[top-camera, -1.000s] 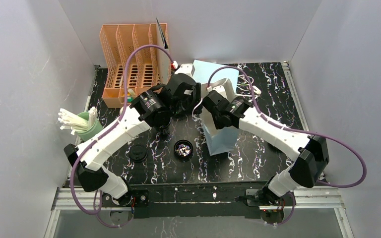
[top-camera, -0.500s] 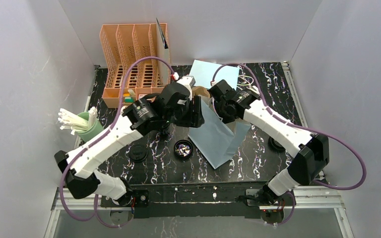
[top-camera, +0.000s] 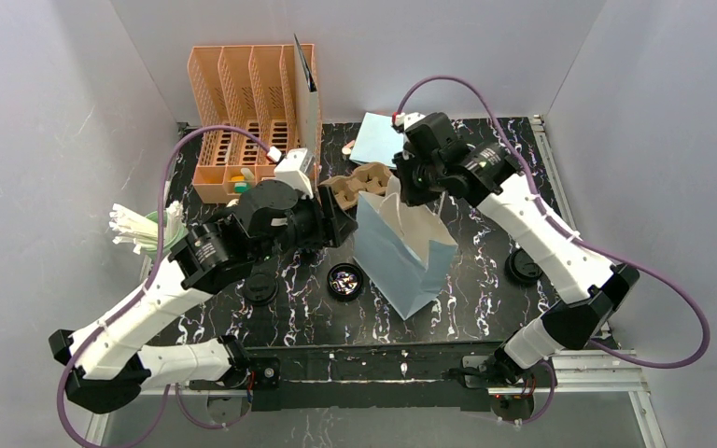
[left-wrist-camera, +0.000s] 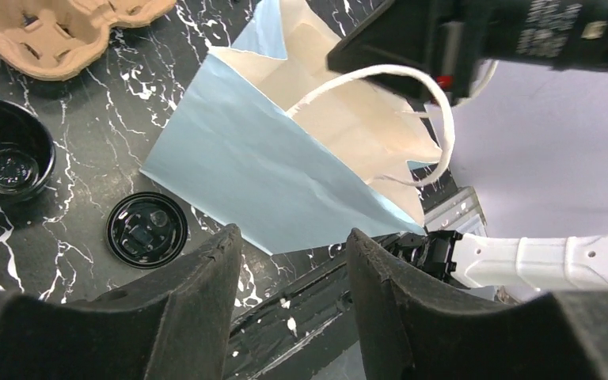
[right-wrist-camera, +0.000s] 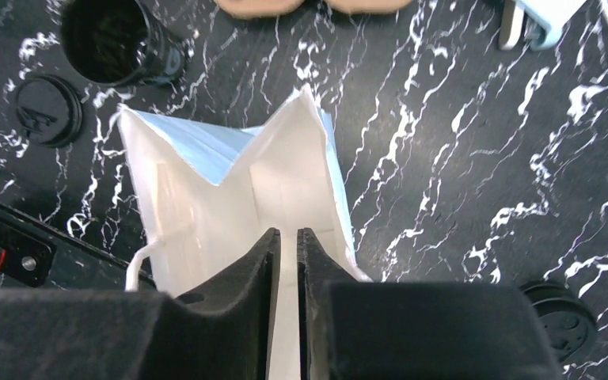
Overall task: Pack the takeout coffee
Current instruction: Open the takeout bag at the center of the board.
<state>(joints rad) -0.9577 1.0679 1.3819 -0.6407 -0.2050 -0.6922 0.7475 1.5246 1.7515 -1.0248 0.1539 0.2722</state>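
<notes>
The light-blue paper bag stands with its mouth open at mid-table, its white inside seen from above. My right gripper hovers over that mouth, jaws a thin slit apart with nothing between them; one white handle loops beside it. My left gripper is open and empty, just left of the bag. One dark takeout coffee cup stands lidless left of the bag, also in the wrist views. A black lid lies further left.
The brown pulp carrier lies behind the bag. Another black lid rests at the right. An orange organiser stands at the back left, and a green cup of white sticks at the left edge. A flat light-blue sheet lies at the back.
The bag went from tilted to upright with its mouth open. My left arm pulled back to the left. My right gripper rose toward the back and its jaws parted slightly.
</notes>
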